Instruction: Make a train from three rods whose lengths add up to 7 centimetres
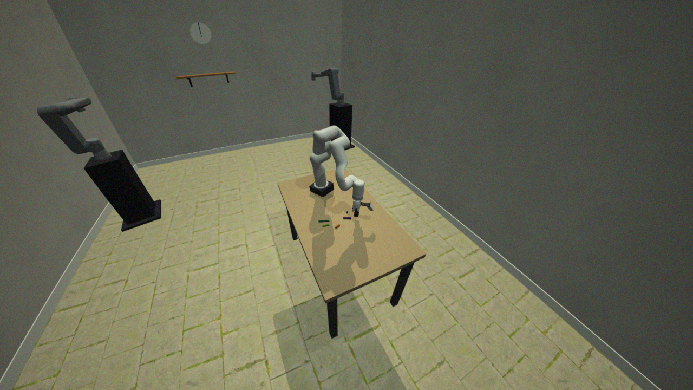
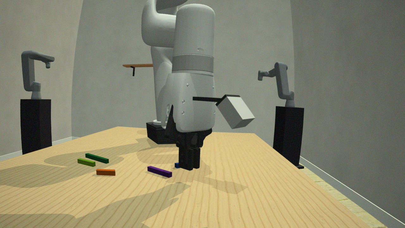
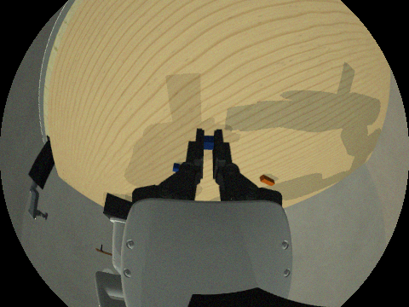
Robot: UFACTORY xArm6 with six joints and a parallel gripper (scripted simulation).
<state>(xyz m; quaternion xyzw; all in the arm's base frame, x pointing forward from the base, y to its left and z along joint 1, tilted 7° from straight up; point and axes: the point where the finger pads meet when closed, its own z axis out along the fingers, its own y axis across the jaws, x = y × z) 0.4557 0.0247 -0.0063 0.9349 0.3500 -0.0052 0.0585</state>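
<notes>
My gripper (image 1: 355, 214) (image 2: 193, 166) (image 3: 208, 139) is shut on a short blue rod (image 3: 209, 143), held a little above the table; the fingers hide it in the exterior view. A second blue rod (image 1: 346, 212) (image 2: 177, 165) (image 3: 176, 167) lies on the table, partly hidden by the gripper in the exterior view and the wrist view. A purple rod (image 1: 346, 218) (image 2: 159, 171) lies flat nearer to the exterior view, left of the gripper in that view; it is hidden in the wrist view. No rods lie end to end.
An orange rod (image 1: 337, 226) (image 2: 105, 172) (image 3: 267, 180), a lime rod (image 1: 325, 225) (image 2: 86, 162) and a green rod (image 1: 323, 221) (image 2: 97, 158) lie apart at the left in the exterior view. The wooden table (image 1: 378, 252) (image 2: 254, 204) carries the arm's black base (image 1: 321, 189) at its far end.
</notes>
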